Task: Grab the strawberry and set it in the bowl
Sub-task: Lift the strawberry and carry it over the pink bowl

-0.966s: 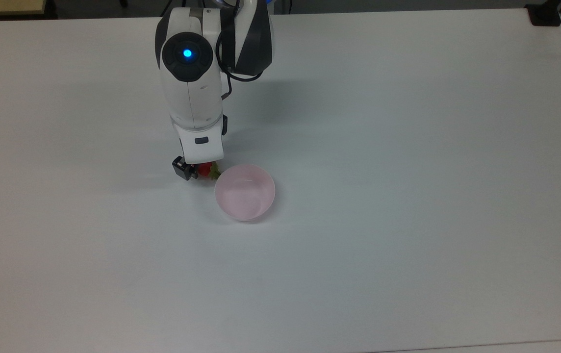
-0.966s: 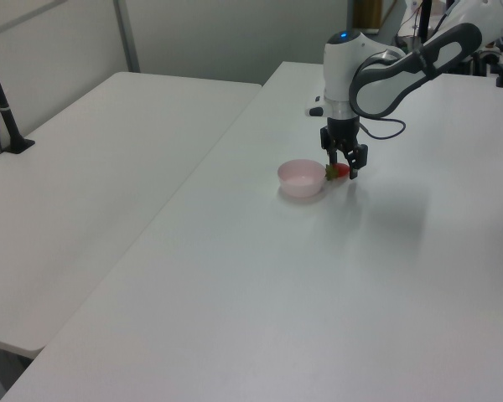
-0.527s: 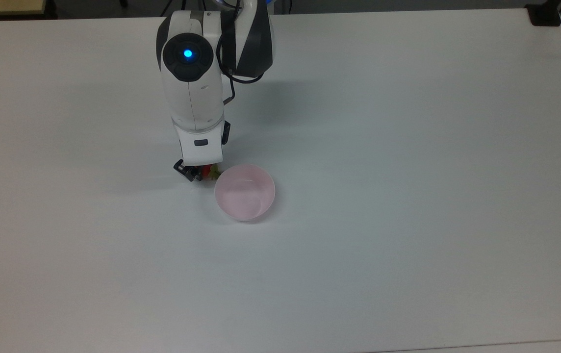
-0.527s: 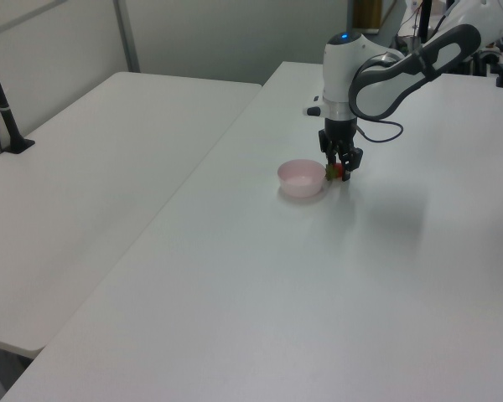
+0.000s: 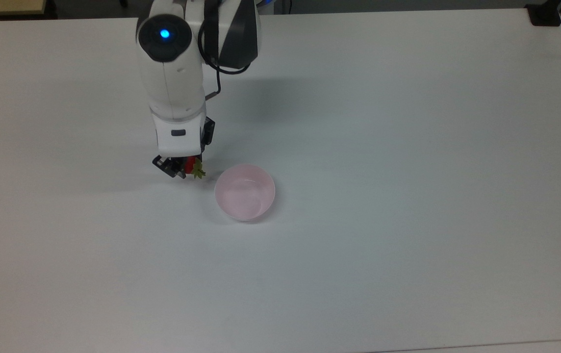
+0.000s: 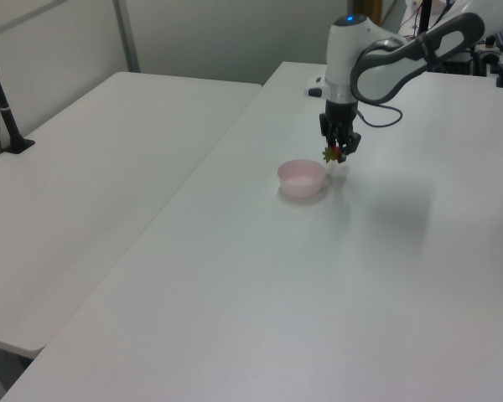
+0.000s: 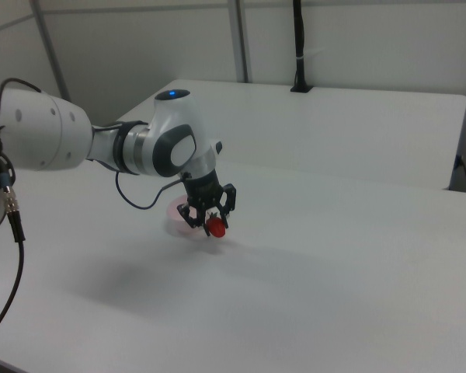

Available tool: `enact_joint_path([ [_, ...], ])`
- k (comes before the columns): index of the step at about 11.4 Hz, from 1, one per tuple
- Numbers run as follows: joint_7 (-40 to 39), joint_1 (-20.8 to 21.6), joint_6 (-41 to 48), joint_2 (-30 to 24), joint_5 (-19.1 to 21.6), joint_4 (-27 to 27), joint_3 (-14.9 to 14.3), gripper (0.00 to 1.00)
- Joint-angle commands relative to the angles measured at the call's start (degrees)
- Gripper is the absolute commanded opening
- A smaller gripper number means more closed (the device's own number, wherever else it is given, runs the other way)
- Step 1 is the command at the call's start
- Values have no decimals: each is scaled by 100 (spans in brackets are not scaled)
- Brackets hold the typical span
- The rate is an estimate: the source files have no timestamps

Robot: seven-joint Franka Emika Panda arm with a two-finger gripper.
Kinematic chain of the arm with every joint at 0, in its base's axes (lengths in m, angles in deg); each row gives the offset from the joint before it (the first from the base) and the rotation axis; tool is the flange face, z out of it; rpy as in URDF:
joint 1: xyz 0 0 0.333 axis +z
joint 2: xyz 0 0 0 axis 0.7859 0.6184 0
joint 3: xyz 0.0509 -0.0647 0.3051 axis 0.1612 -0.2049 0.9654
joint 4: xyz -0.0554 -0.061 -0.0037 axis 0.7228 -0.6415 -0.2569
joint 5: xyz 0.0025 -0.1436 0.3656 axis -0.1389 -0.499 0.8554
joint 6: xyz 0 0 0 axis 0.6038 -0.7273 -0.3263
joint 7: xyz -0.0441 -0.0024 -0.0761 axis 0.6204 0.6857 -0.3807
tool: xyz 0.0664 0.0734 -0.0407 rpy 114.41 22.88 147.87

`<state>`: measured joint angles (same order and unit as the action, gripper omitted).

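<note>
the strawberry [image 5: 191, 165] hangs clamped between the fingers of the gripper [image 5: 178, 166], lifted clear of the white table [image 5: 408, 147]; in the right view its red body [image 7: 216, 226] sits between the closed-in fingertips, above the tabletop. in the top view its green cap points toward the pale pink bowl [image 5: 244, 191], which stands on the table just to the top view's right of the gripper, apart from it. in the left view the strawberry [image 6: 333, 153] is held above and just behind the bowl [image 6: 302, 177].
</note>
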<state>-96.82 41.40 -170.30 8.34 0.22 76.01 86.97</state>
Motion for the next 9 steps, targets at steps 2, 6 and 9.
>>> enact_joint_path([
  [2, 1248, 187, 540, -218, 415, -414, 81, 38],
  [6, 3007, 626, 348, 19, 839, -705, 72, 39],
  [9, 4080, 785, -373, 396, 821, -705, 72, 41],
])
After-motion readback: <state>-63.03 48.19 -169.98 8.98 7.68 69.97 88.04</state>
